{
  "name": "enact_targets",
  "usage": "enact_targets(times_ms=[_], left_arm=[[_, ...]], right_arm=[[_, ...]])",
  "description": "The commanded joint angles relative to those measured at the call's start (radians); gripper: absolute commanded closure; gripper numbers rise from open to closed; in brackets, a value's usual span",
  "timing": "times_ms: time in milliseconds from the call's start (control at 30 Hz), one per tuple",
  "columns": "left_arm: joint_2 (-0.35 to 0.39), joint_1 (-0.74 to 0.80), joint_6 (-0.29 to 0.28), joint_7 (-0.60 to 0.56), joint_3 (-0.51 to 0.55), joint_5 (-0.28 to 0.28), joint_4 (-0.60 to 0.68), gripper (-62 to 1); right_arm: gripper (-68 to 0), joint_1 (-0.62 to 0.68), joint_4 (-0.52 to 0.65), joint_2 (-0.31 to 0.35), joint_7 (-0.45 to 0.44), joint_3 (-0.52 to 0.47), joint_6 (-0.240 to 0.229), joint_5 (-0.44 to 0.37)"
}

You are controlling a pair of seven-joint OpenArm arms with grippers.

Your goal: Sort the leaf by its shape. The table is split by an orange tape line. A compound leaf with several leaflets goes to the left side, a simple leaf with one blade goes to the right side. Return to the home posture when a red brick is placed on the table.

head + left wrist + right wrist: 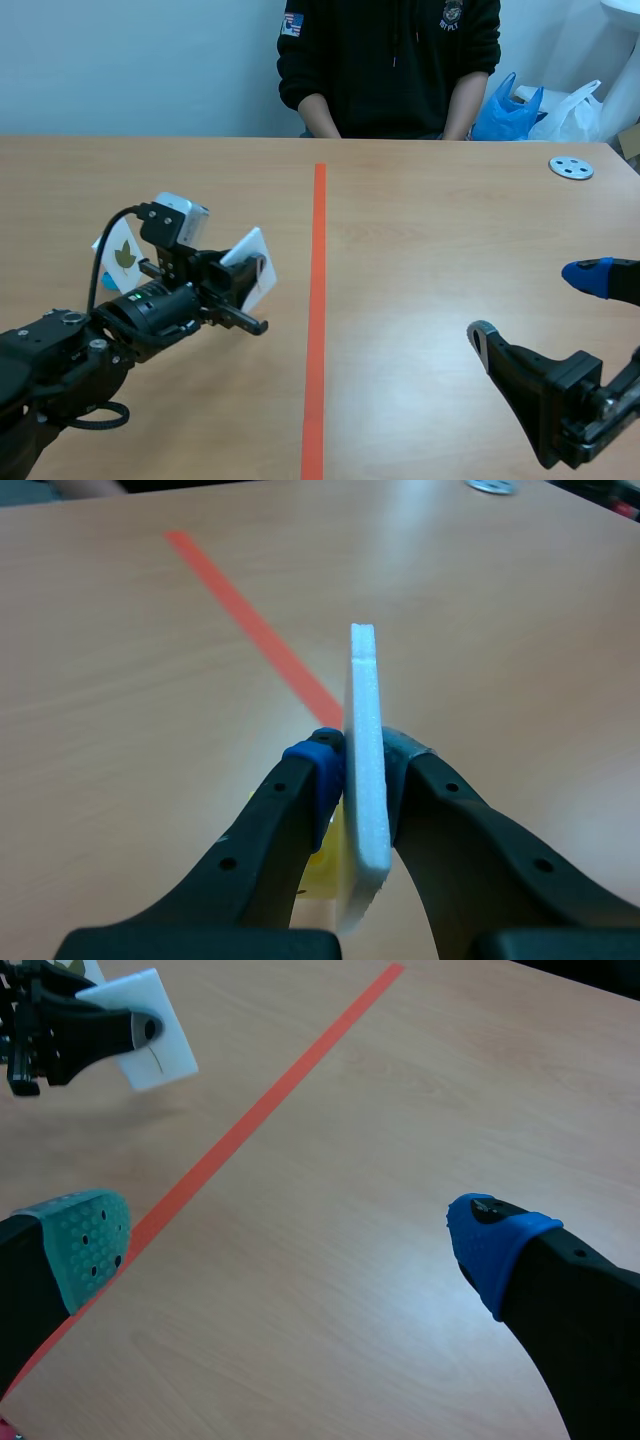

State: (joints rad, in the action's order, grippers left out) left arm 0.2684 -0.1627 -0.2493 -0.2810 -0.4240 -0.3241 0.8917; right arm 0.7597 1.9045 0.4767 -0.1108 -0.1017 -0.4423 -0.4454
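At the lower left of the scene view, a white card bearing an olive leaf picture (124,255) is showing behind the left arm. Just right of it, left of the orange tape line (318,300), the left gripper (243,272) is clamping a white foam card (257,255) above the table (430,230). At the lower right, the right gripper (532,305) is hanging with its fingers spread wide, gripping nothing.

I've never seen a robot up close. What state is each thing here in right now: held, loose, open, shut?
left gripper: shut on the white card.
white card: held on edge, raised off the table, left of the tape line.
right gripper: open, holding nothing.
leaf card: not gripped, partly hidden behind the left arm.
metal disc: lying flat, far right.
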Motion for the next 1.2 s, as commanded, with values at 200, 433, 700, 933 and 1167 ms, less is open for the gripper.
enact_targets(times_ms=[200,433,700,933,1167], left_arm=[[0.001,0.033,0.106,-0.005,0.126,-0.025,0.006,-5.1],[0.001,0.038,0.159,0.013,0.173,-0.025,-0.003,-5.1],[0.001,0.038,0.211,0.014,0.198,-0.025,-0.032,-5.1],[0.001,0.038,0.211,0.011,0.201,-0.025,-0.069,-6.0],[0.001,0.037,0.211,0.009,0.201,-0.025,-0.069,-16.1]], right_arm=[[-67.9,-0.012,0.016,0.011,-0.016,-0.010,0.000,-0.011],[-67.9,-0.012,0.016,0.011,-0.016,-0.010,0.000,-0.011],[-67.9,-0.012,0.016,0.011,-0.016,-0.010,0.000,-0.012],[-67.9,-0.012,0.016,0.011,-0.017,-0.010,0.000,-0.013],[-67.9,-0.012,0.016,0.011,-0.019,-0.010,0.000,-0.019]])
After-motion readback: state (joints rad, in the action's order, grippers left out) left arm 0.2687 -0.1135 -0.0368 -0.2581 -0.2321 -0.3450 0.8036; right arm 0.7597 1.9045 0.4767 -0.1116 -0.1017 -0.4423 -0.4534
